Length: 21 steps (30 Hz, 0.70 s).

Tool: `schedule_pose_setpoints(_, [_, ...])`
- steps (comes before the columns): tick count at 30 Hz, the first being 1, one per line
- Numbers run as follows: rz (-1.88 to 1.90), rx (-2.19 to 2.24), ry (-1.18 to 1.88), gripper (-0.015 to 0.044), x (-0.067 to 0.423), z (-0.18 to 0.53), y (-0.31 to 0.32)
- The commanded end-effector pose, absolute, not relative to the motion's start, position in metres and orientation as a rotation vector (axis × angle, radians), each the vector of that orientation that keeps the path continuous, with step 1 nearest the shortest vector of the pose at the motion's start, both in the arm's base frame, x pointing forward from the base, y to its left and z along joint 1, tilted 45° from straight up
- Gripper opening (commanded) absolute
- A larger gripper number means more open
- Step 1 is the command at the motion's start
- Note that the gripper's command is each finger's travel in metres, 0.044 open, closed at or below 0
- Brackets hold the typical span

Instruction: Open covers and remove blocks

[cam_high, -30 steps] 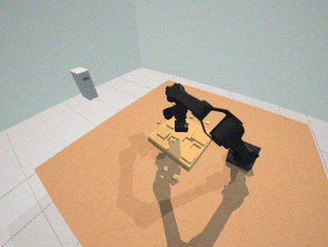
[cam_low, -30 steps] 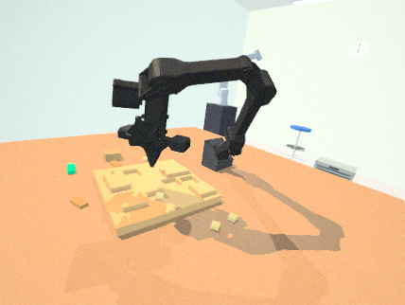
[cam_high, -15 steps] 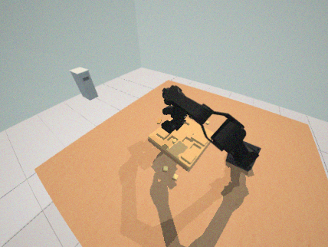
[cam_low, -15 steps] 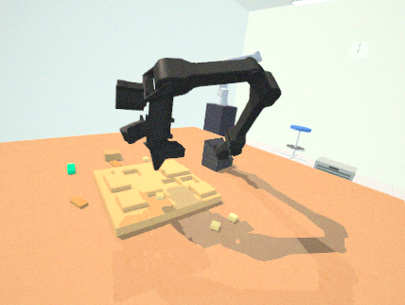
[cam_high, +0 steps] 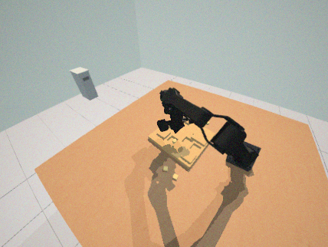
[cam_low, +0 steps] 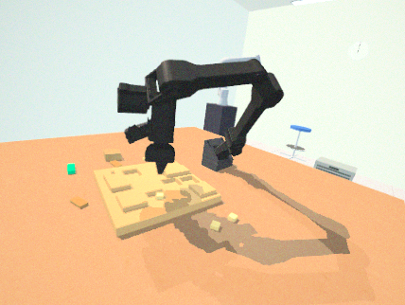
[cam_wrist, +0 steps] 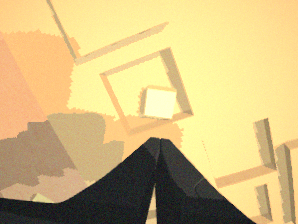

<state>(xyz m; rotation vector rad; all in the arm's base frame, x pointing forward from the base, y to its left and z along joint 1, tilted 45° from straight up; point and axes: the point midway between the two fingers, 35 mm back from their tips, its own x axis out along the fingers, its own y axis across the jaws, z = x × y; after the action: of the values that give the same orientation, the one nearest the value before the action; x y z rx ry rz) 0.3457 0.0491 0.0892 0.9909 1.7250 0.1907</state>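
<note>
The tan puzzle board [cam_high: 189,166] [cam_low: 166,221] lies on the table, with raised covers, including one cover [cam_low: 132,202] at its near left corner and one cover [cam_low: 115,183] behind that. A pale block [cam_high: 174,140] [cam_low: 160,195] [cam_wrist: 160,103] sits in an uncovered square well, against one side. Two pale blocks lie on the table off the board's edge, one block [cam_high: 165,168] [cam_low: 215,225] beside the other block [cam_high: 175,176] [cam_low: 233,217]. My gripper [cam_low: 161,172] [cam_wrist: 158,146] is shut and empty, pointing down above the board, off to one side of that well.
A green block [cam_low: 71,169], a flat orange piece [cam_low: 79,203] and a tan block [cam_low: 113,154] lie on the table beyond the board's left and back sides. The arm's base [cam_high: 245,156] [cam_low: 217,155] stands to the board's right. Arm shadows cross the board and table.
</note>
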Motion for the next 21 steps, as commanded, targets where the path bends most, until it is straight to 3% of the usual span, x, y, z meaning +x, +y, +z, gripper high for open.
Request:
schedule_pose_setpoints(1, [0.187,1.001,1.729,0.0000,0.345,0.085,0.055])
schedule_pose_setpoints(21, [0.189,1.003,1.729,0.0000,0.340,0.051,0.089])
